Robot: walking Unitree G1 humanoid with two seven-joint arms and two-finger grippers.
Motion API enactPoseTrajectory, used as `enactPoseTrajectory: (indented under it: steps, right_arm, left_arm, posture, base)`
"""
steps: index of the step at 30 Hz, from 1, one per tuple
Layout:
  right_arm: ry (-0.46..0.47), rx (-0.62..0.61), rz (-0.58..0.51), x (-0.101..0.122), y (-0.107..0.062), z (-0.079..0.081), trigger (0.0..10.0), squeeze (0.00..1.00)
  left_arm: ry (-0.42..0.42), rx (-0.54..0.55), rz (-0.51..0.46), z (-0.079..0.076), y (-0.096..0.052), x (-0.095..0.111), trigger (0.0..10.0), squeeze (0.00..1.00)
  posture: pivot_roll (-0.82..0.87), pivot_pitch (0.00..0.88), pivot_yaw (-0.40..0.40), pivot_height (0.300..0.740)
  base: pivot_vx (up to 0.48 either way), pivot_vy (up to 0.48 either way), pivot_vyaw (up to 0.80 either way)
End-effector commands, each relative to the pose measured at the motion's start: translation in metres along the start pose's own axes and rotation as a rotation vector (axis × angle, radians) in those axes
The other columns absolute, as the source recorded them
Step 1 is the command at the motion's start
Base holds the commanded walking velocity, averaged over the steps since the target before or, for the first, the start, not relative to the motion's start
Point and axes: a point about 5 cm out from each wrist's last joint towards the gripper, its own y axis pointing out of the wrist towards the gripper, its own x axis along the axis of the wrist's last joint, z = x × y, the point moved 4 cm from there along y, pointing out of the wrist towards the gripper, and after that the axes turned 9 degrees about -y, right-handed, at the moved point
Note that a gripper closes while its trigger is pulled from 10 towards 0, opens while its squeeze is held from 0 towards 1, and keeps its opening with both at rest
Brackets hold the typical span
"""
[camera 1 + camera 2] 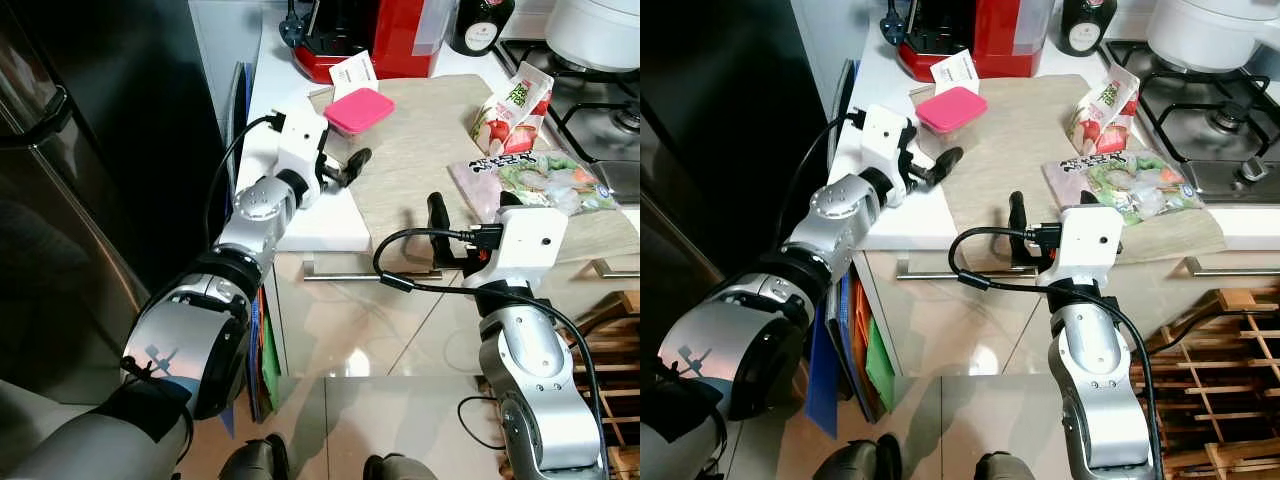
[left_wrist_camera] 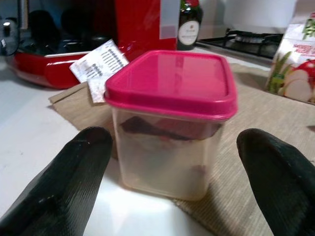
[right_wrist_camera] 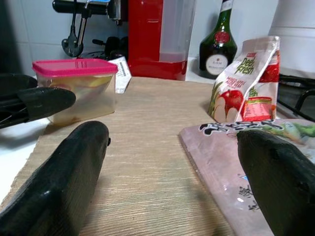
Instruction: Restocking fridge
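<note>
A: How are the grippers set?

B: The left gripper [image 2: 172, 162] is spread wide, a pink-lidded tub [image 2: 170, 120] framed between its fingers, untouched. The right gripper [image 3: 167, 167] is likewise wide, near a salad bag [image 1: 535, 185].

A: How would the tub be handled?

B: It is judged light, rigid and smooth-walled; the clear sides below the lid should be gripped. Dark food is dimly seen inside. It stands on the counter mat [image 1: 420, 170].

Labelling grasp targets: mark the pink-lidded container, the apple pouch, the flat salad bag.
pink-lidded container [image 2: 170, 81], left wrist view, centre of lid.
apple pouch [image 3: 244, 86], right wrist view, front panel.
flat salad bag [image 1: 1120, 185], right eye view, middle of bag.
</note>
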Motion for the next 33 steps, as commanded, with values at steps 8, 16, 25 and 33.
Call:
enactPoseTrajectory:
  steps: [8, 16, 25, 33]
  right_arm:
    - [-0.020, -0.010, 0.016, -0.002, -0.007, -0.002, 10.0, 0.00]
    - [-0.028, -0.009, 0.019, 0.000, -0.010, -0.003, 10.0, 0.00]
    - [-0.054, -0.022, 0.038, 0.001, -0.020, -0.012, 10.0, 0.00]
    - [-0.075, -0.018, 0.060, 0.001, -0.027, -0.015, 10.0, 0.00]
  left_arm:
    - [-0.006, 0.015, 0.009, 0.000, 0.003, 0.004, 10.0, 0.00]
    - [-0.008, 0.013, 0.027, -0.005, 0.006, 0.001, 10.0, 0.00]
    - [-0.023, 0.034, 0.034, -0.006, 0.009, 0.002, 6.1, 0.00]
    - [-0.060, 0.061, 0.029, -0.007, 0.011, 0.005, 0.0, 0.00]
  posture:
    - [-0.24, 0.144, 0.045, 0.740]
    - [-0.28, 0.157, 0.045, 0.740]
    - [-0.34, 0.179, 0.032, 0.740]
    - [-0.37, 0.186, 0.026, 0.740]
  base:
    - [0.000, 0.000, 0.00]
    - [0.000, 0.000, 0.00]
    - [0.000, 0.000, 0.00]
    - [0.000, 0.000, 0.00]
